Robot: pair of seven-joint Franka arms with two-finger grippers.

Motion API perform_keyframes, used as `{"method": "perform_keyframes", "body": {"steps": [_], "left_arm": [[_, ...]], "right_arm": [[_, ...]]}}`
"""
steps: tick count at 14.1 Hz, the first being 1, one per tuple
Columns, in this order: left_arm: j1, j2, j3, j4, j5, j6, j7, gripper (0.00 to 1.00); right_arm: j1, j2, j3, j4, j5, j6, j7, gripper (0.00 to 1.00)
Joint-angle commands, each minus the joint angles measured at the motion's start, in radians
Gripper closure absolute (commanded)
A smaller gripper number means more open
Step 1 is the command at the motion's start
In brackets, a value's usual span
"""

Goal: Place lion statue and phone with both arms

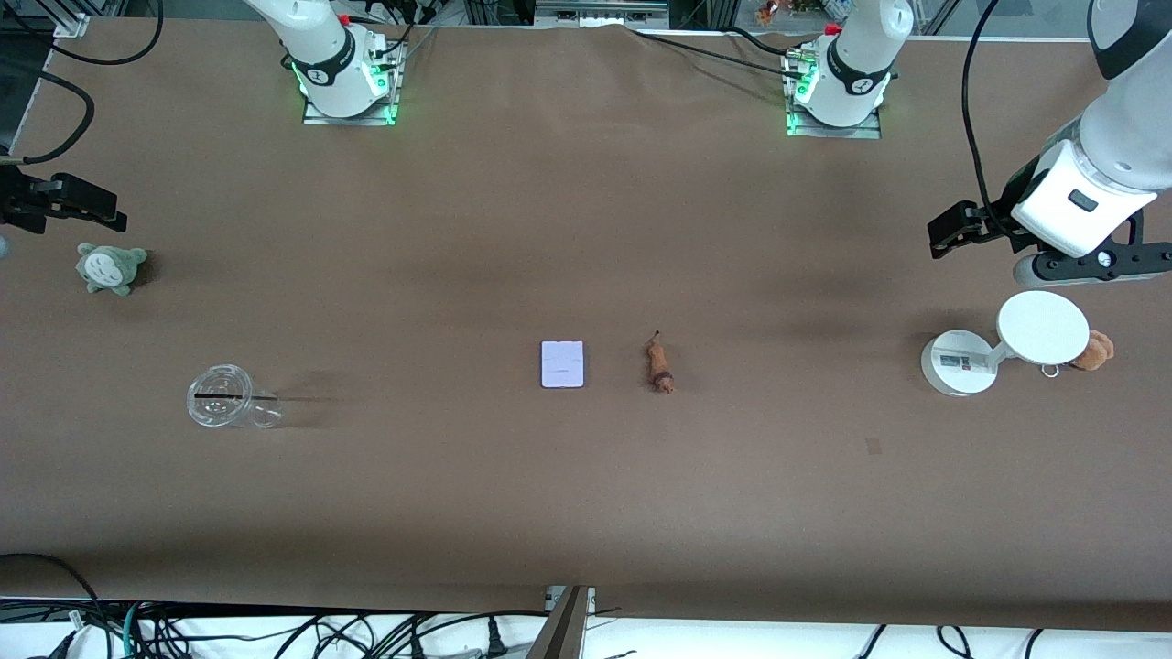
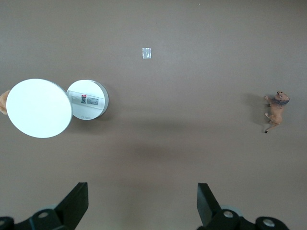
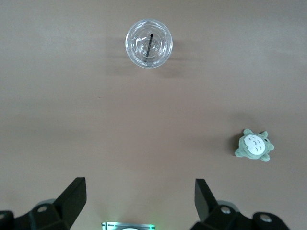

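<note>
The lion statue (image 1: 659,366), a tiny reddish-brown figurine, lies near the table's middle. Beside it, toward the right arm's end, lies the flat pale lavender phone (image 1: 561,364). My left gripper (image 1: 952,231) is open and empty in the air at the left arm's end of the table, over bare table beside the white stand. Its wrist view (image 2: 142,201) shows the lion statue (image 2: 277,109) well away from the open fingers. My right gripper (image 1: 87,206) is open and empty in the air over the right arm's end, above the grey-green plush. The phone is out of both wrist views.
A round white stand (image 1: 1007,343) with an orange-brown plush (image 1: 1095,350) beside it sits at the left arm's end. A grey-green plush (image 1: 110,267) and a clear cup with a straw (image 1: 224,396) sit at the right arm's end. The right wrist view shows the cup (image 3: 149,43) and the grey-green plush (image 3: 254,146).
</note>
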Motion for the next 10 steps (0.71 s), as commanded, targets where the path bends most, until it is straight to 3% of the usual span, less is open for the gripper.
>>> {"method": "perform_keyframes", "body": {"steps": [1, 10], "left_arm": [[0.002, -0.013, -0.001, -0.015, -0.011, 0.022, -0.002, 0.00], [-0.021, 0.027, -0.002, 0.036, -0.012, 0.025, 0.011, 0.00]], "right_arm": [[-0.006, 0.003, 0.002, 0.008, -0.003, 0.001, -0.013, 0.00], [-0.006, 0.003, 0.002, 0.008, -0.003, 0.001, -0.013, 0.00]]}}
